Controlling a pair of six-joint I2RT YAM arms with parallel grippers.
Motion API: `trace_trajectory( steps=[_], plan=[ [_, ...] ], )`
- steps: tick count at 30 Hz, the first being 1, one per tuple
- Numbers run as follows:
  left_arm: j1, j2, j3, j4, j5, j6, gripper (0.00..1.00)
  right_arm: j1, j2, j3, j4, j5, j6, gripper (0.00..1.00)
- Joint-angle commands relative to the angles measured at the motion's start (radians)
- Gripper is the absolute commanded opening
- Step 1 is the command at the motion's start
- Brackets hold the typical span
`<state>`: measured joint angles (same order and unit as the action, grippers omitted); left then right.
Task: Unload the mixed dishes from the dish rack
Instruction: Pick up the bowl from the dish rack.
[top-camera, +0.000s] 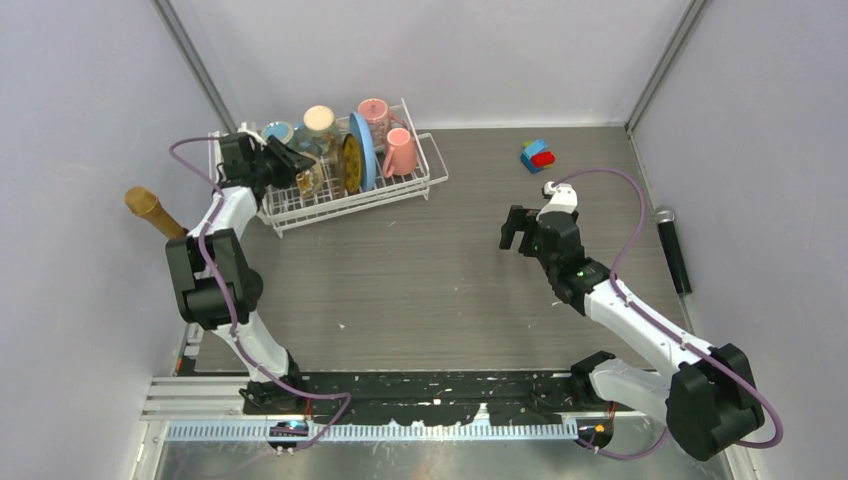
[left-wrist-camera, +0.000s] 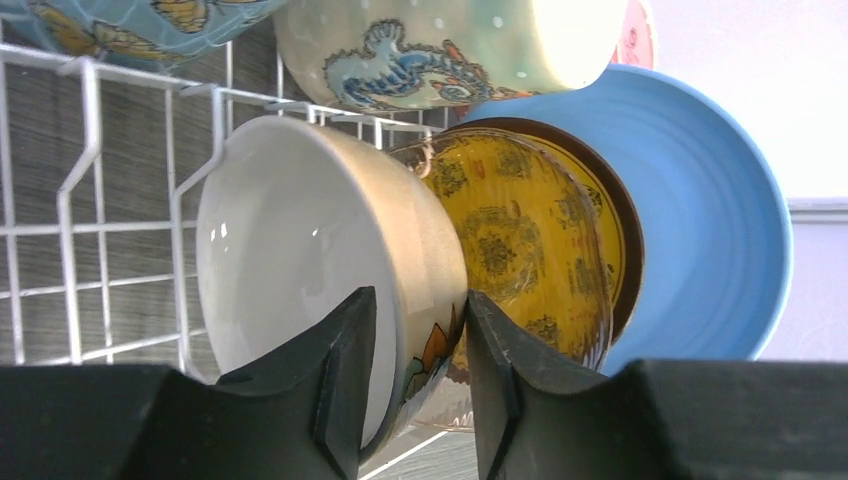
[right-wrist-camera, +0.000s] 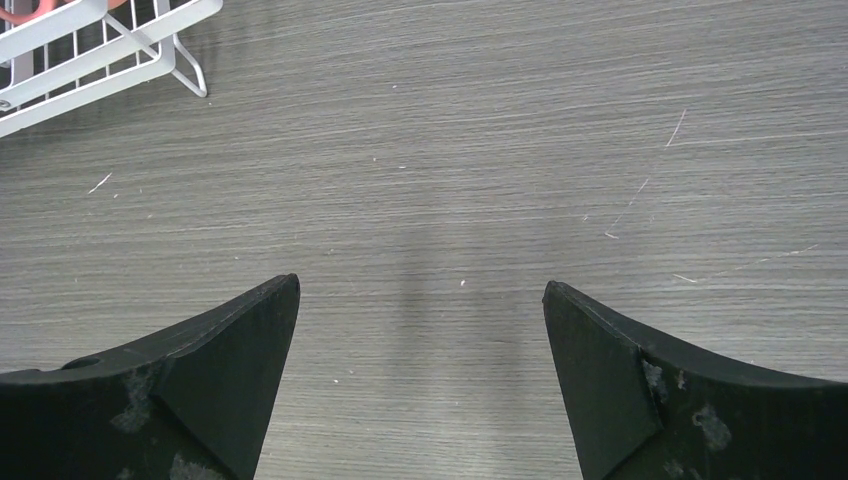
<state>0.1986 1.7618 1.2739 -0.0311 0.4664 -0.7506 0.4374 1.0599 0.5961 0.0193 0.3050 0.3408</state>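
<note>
While the mixed dishes (top-camera: 362, 150) all sit racked, the left gripper (left-wrist-camera: 420, 300) is closing on the small cream bowl (left-wrist-camera: 300, 240) between its fingers (right gripper (right-wrist-camera: 420, 283) spread, empty).

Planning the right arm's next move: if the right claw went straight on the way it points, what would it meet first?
Probably the bare table; nothing lies between the fingers of the right claw. The dish rack corner sits off to the side.
</note>
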Motion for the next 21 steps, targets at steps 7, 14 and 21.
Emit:
trace_trajectory(
  steps=[7,14,21],
  plan=[
    [0.003,-0.008,0.027,0.086,0.051,-0.086,0.19,0.004,-0.003,0.045,0.002,0.014,-0.009,1.00],
    [0.004,-0.005,0.056,0.130,0.089,-0.131,0.08,0.004,0.005,0.056,-0.012,-0.006,-0.004,1.00],
    [0.004,0.020,0.042,0.317,0.208,-0.195,0.00,0.004,-0.017,0.048,-0.012,-0.010,-0.004,1.00]
  ],
)
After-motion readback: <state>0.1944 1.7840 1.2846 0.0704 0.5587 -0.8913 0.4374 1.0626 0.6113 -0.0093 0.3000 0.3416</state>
